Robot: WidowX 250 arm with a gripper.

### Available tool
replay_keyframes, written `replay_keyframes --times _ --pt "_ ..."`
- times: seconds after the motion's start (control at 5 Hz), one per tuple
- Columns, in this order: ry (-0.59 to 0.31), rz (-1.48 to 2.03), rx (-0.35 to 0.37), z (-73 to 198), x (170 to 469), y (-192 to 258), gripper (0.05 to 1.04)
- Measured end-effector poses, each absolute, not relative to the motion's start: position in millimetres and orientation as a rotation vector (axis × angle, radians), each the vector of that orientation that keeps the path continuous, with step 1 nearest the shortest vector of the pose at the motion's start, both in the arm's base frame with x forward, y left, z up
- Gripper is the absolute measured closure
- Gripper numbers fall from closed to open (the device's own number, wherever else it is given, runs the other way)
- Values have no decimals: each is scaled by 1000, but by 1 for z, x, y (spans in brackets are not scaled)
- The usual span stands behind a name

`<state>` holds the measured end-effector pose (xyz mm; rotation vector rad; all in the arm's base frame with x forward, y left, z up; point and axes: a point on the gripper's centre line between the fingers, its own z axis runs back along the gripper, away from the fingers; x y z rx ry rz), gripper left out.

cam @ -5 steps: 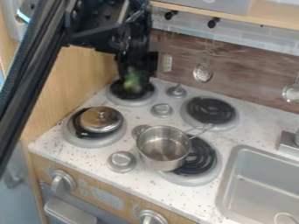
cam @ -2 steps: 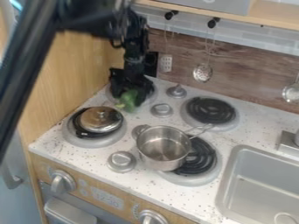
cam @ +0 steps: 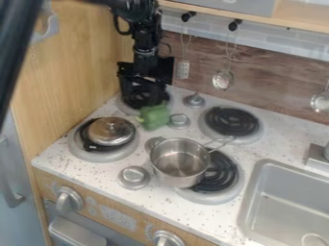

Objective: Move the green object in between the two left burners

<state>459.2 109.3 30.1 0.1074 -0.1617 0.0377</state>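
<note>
Currently, the gripper (cam: 143,99) hangs over the back left burner (cam: 126,108), unclenched, its fingers apart and pointing down, with nothing grasped. Green object (cam: 155,118), pepper-shaped: on the white speckled counter (cam: 154,198), just in front of the back left burner, in the space between it and the front left burner (cam: 96,156), toward the right side of that space. Its stem end points left; its right side is just beside a small round grey knob (cam: 179,120). Contact between object and fingertips: cannot tell.

Surroundings: a domed metal lid (cam: 111,129) sits on the front left burner. A steel pot (cam: 180,166) stands upright, partly over the front right burner (cam: 212,199), its handle angled toward the back right burner (cam: 231,121). Sink (cam: 283,192) at the right of the counter. A slotted turner (cam: 183,70) and a skimmer (cam: 223,79) hang at the back wall.
</note>
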Motion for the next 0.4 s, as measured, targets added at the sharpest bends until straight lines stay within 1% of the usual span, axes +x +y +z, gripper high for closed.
replay_keyframes --times 0.2,0.4 --pt "-163 26 74 51 437 94 85" --pt "-119 -17 39 48 409 74 85"
